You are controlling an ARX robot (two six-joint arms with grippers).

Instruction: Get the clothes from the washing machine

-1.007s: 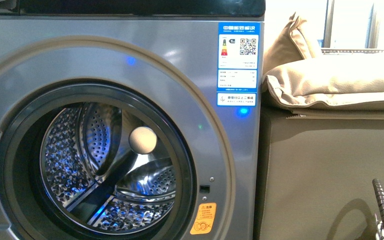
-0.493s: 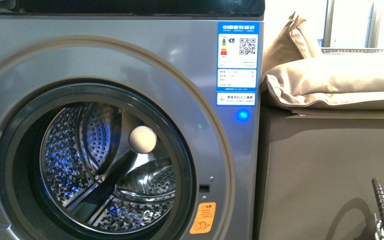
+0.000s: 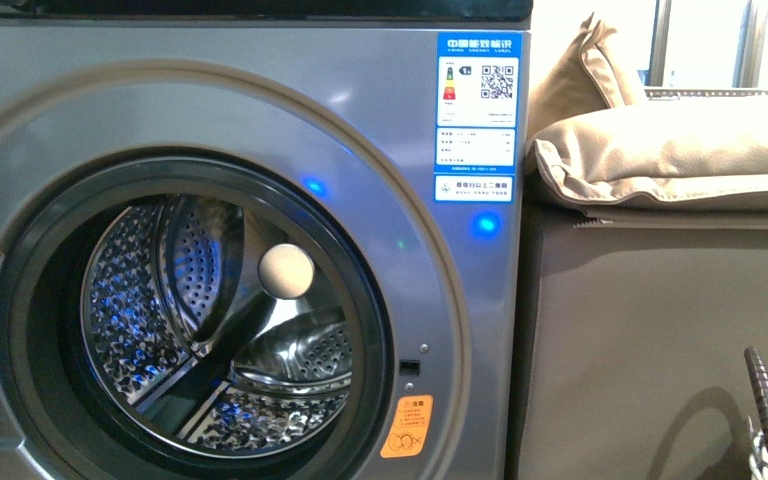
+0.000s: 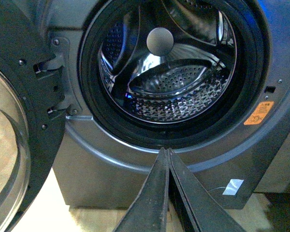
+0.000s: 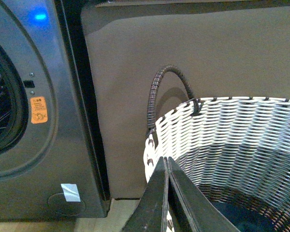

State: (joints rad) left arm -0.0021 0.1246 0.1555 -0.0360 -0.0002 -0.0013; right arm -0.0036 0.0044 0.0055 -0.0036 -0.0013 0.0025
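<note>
Since the drum of the washing machine shows only bare perforated steel, I judge the collecting nearly done. Its door hangs open at nine o'clock of the porthole. The left tool, pinched together and holding nothing, points at the porthole's lower rim. The right tool, likewise closed and empty, hangs over the woven basket at the machine's three o'clock, before the tan sofa. Dark navy fabric in the basket's bottom looks like the clothes. Next, I'd guess, comes a last check of the drum, then drawing both arms back.
</note>
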